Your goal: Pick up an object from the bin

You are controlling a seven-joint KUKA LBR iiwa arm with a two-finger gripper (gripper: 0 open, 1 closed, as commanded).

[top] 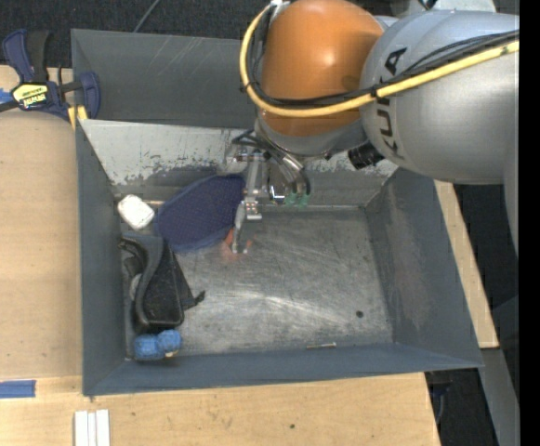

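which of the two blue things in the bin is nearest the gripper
The large dark blue oval piece, right beside the gripper. The small bright blue lump sits far off in the bin's lower left corner.

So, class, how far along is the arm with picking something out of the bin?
Done: the hand is down inside the bin, at the right edge of the dark blue pad. In hand: nothing seen gripped. Left: grasp and lift; the white block, black strap and small blue piece lie untouched at left.
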